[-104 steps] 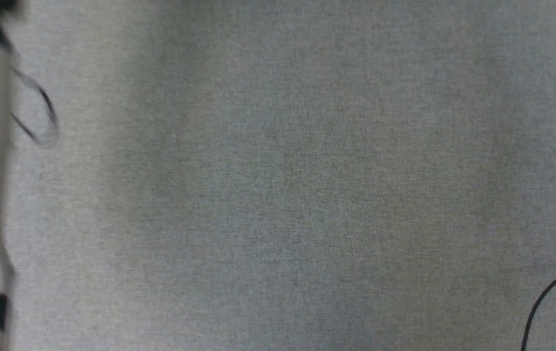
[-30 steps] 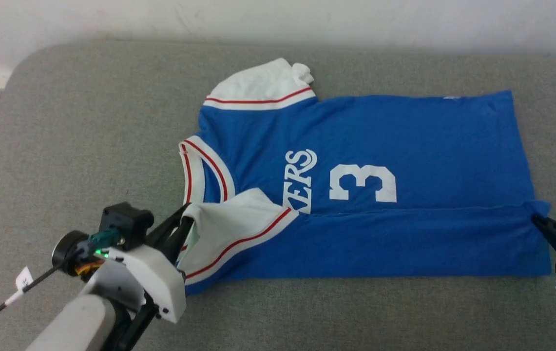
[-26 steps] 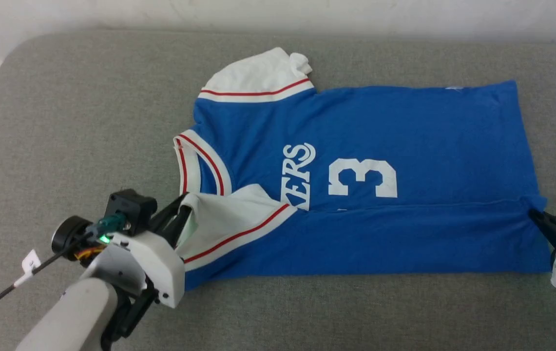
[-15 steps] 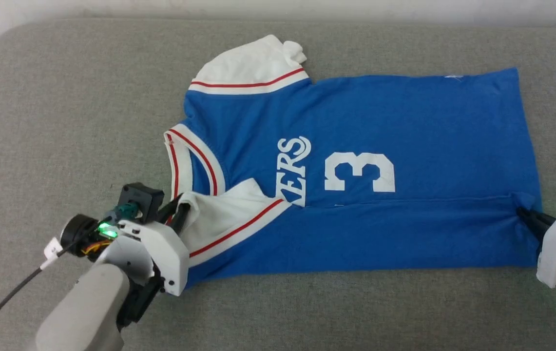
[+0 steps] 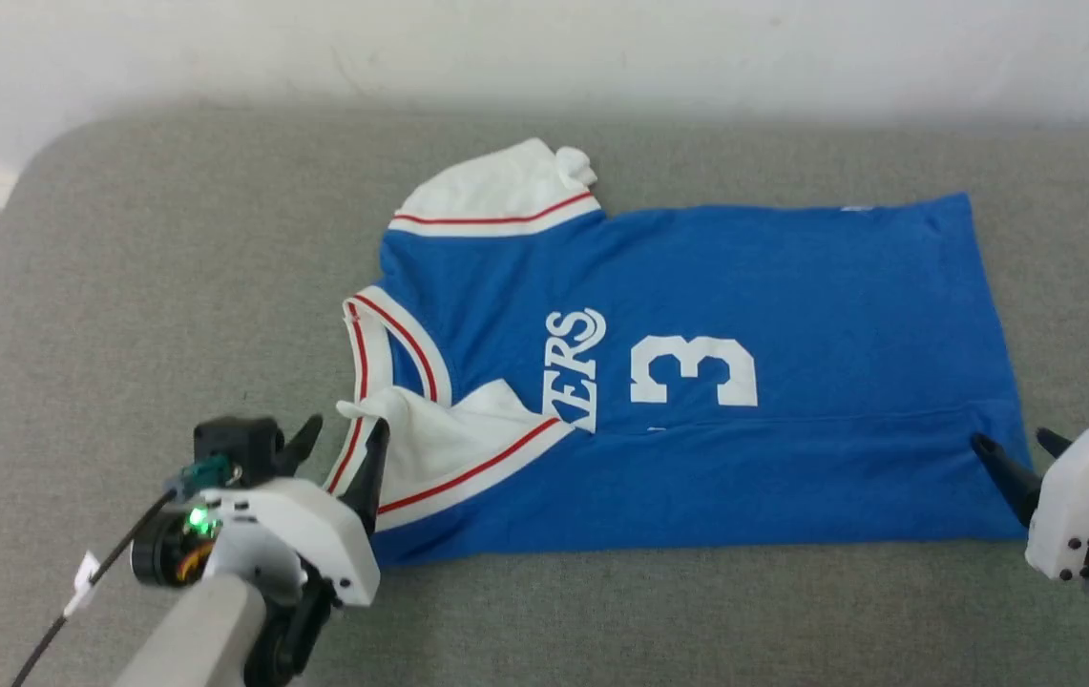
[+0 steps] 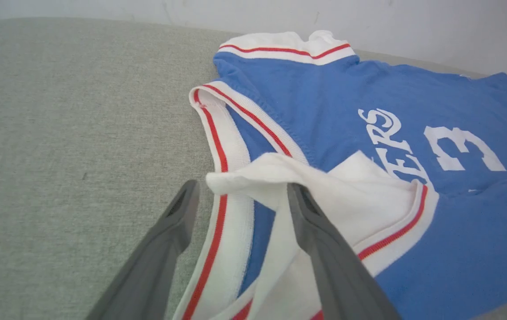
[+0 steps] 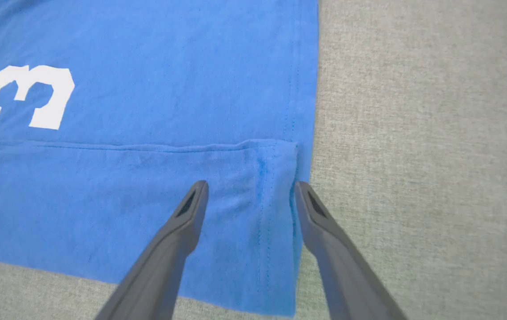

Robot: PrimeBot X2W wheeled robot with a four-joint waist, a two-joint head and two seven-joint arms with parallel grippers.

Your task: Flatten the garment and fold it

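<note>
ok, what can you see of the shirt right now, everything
The shirt is royal-blue jersey with white sleeves, red-striped white trim, white lettering and a 3. It lies flat on the grey cushion, collar to the robot's left. Its near edge is folded over the front, near sleeve on top; the far sleeve sticks out, tip bunched. The open left gripper straddles the near sleeve's tip, the open right gripper the folded hem corner.

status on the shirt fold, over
Left gripper open, straddling near sleeve. Right gripper open, at hem corner. Shirt flat on pad, near edge folded in, far sleeve out. Nothing in the way.
</note>
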